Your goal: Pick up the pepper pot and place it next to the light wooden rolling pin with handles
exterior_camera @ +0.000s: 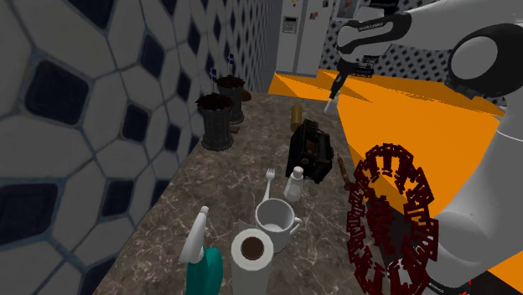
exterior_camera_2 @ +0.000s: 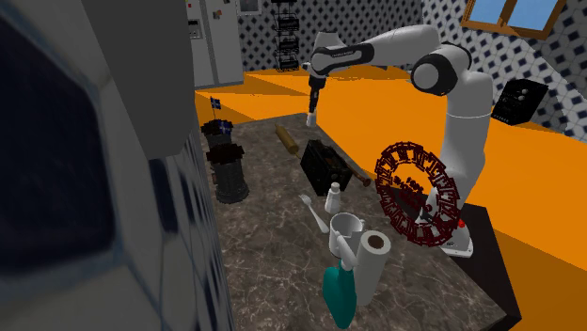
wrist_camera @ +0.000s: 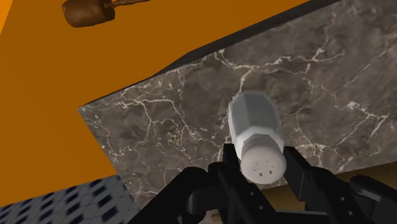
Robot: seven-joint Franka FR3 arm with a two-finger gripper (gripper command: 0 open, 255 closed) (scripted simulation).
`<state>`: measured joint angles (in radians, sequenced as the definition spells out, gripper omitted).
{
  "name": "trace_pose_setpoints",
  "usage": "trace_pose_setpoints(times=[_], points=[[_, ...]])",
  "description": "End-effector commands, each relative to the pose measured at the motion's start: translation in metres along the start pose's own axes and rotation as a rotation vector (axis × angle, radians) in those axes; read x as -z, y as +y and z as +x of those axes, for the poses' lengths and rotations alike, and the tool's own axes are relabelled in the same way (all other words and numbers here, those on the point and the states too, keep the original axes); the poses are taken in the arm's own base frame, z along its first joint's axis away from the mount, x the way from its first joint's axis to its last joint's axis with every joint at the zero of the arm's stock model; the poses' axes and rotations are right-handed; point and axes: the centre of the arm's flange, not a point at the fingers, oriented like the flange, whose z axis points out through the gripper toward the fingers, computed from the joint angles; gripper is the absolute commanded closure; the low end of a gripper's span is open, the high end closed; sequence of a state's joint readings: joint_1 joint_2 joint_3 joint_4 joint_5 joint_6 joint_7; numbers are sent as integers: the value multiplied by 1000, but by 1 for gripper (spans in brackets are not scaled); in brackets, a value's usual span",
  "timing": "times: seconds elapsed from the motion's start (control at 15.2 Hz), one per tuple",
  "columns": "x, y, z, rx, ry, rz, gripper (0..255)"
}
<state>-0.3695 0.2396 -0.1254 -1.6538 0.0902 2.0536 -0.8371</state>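
Note:
My gripper (wrist_camera: 261, 159) is shut on the pepper pot (wrist_camera: 254, 127), a white faceted shaker whose holed cap faces the camera. In the shoulder view the gripper (exterior_camera: 333, 89) hangs high over the counter's far end, and the pot (exterior_camera: 329, 106) sticks out below the fingers. Seen from the second exterior view, gripper (exterior_camera_2: 311, 102) and pot (exterior_camera_2: 310, 119) are in the air above the far counter edge. The light wooden rolling pin (exterior_camera: 296, 111) (exterior_camera_2: 286, 139) lies on the dark marble counter (wrist_camera: 172, 114), below the pot and a little towards the wall.
A second white shaker (exterior_camera: 294, 183) stands by a black boxy appliance (exterior_camera: 308, 149), with a dark rolling pin (exterior_camera: 344, 172) beside it. Two dark pots (exterior_camera: 215, 120) line the tiled wall. A white mug (exterior_camera: 277, 222), paper roll (exterior_camera: 251, 260), teal spray bottle (exterior_camera: 204, 266) and dark red wheel rack (exterior_camera: 394, 218) crowd the near end.

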Motion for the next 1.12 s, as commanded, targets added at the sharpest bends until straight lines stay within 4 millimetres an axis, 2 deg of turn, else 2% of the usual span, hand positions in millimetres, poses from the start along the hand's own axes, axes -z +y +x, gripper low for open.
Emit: trace_pose_setpoints(times=[0.0,0.26,0.79,0.86,1.06], points=[[-11,-1,-1,0,0,0,255],[-33,-3,-5,0,0,0,255],[-33,-3,-5,0,0,0,255],[-33,-3,-5,0,0,0,0],[-33,-3,-5,0,0,0,0]])
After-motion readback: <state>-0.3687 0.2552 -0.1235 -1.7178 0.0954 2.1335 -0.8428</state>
